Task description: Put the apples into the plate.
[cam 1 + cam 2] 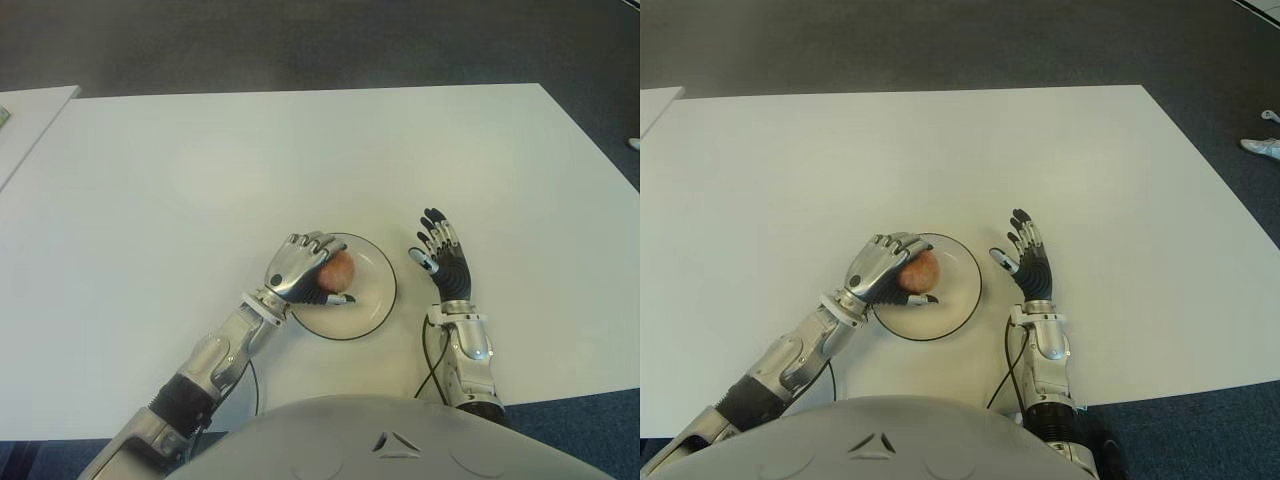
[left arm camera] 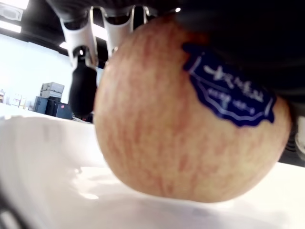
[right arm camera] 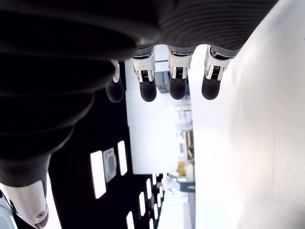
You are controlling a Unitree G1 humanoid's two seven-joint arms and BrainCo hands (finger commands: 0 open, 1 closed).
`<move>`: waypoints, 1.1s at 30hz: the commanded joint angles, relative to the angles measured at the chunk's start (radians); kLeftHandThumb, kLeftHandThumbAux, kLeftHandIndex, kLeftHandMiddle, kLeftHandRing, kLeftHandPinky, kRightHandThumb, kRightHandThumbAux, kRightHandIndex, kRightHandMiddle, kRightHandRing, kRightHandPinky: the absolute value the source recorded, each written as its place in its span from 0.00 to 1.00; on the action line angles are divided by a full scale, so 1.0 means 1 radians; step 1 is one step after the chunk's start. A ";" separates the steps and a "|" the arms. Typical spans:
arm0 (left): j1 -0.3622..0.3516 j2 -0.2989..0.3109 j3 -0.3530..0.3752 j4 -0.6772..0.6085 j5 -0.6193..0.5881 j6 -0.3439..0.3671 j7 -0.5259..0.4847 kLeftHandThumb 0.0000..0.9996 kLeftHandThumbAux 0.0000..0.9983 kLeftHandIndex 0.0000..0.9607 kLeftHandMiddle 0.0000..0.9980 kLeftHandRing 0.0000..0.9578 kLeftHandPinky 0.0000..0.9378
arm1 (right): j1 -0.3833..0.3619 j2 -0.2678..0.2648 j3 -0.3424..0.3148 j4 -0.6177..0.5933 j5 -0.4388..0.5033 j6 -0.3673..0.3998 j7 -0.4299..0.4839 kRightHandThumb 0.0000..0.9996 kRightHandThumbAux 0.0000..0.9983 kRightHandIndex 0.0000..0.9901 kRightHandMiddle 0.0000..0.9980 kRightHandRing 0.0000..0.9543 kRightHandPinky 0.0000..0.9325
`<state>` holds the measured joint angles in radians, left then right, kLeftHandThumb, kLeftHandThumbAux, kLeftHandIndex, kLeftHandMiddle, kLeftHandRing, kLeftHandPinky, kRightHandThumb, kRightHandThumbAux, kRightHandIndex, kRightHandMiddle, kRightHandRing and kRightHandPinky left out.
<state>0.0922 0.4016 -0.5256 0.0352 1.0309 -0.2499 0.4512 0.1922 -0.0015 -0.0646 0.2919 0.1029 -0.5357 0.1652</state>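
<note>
A white plate [image 1: 372,300] with a dark rim sits near the table's front edge, in the middle. My left hand [image 1: 305,268] is over the plate's left part, its fingers curled around a reddish-yellow apple [image 1: 338,270]. In the left wrist view the apple [image 2: 186,124], bearing a blue sticker [image 2: 228,90], touches or hovers just above the plate's white surface [image 2: 43,162]. My right hand [image 1: 440,255] shows just to the right of the plate, fingers spread and holding nothing.
The white table [image 1: 300,160] stretches wide to the back and both sides. Another white tabletop's corner [image 1: 25,115] stands at the far left. Dark carpet [image 1: 300,40] lies beyond the far edge. Black cables [image 1: 430,360] run beside my arms.
</note>
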 commanded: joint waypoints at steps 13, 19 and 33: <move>0.030 0.061 0.020 -0.152 0.058 0.039 -0.103 0.31 0.45 0.36 0.38 0.33 0.29 | 0.029 0.025 0.006 0.074 0.007 0.009 -0.004 0.09 0.64 0.03 0.00 0.00 0.00; 0.036 0.081 0.022 -0.183 0.088 0.052 -0.131 0.26 0.42 0.32 0.26 0.21 0.18 | 0.025 0.025 0.005 0.085 0.005 0.010 -0.004 0.08 0.63 0.02 0.00 0.00 0.00; 0.062 0.106 0.059 -0.264 0.080 0.053 -0.203 0.21 0.40 0.19 0.13 0.09 0.06 | 0.013 0.028 0.011 0.112 -0.034 0.002 -0.035 0.10 0.62 0.01 0.00 0.00 0.00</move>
<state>0.1420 0.4981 -0.4793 -0.2157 1.1126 -0.1968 0.2685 0.1640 0.0025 -0.0623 0.3245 0.0708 -0.5421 0.1402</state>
